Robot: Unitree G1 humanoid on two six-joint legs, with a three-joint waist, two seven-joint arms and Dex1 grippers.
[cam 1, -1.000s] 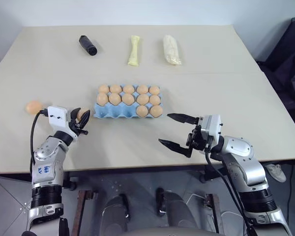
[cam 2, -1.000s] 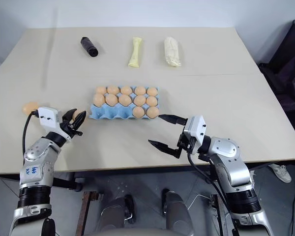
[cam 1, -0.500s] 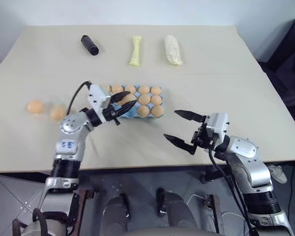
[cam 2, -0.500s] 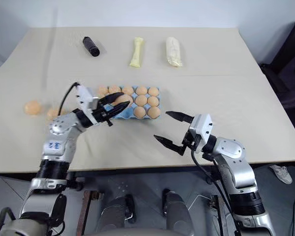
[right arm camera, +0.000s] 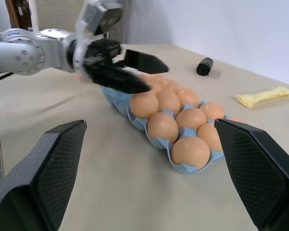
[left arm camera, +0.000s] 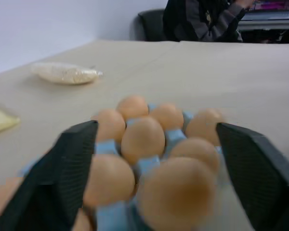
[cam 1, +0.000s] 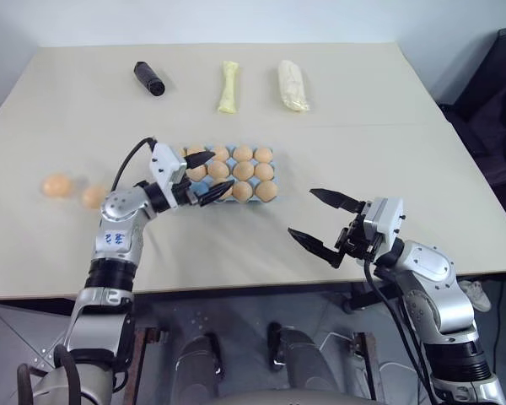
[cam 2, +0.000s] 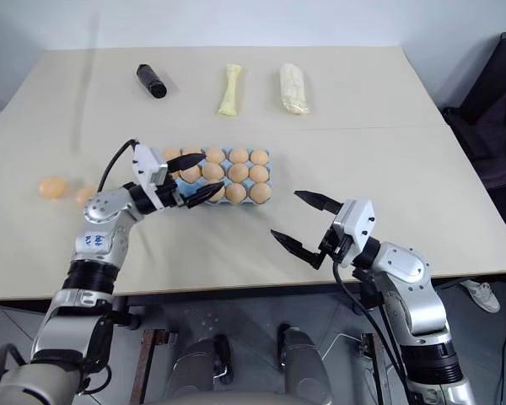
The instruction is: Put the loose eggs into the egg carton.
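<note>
Left hand swung from just left of the carton over to the carton's near-left corner; its egg from a second ago is gone from the jaws, which now stand wide apart and empty over the cups. Right hand barely moved, also spread wide, holding nothing, well right of the carton.

Progress, by my read: carton mostly full, and two loose eggs sit left of it on the worktop (second one just beside the first).

Left wrist view shows eggs seated in blue cups between the fingers, plus a person seated beyond the worktop. Head views add the loose eggs.
</note>
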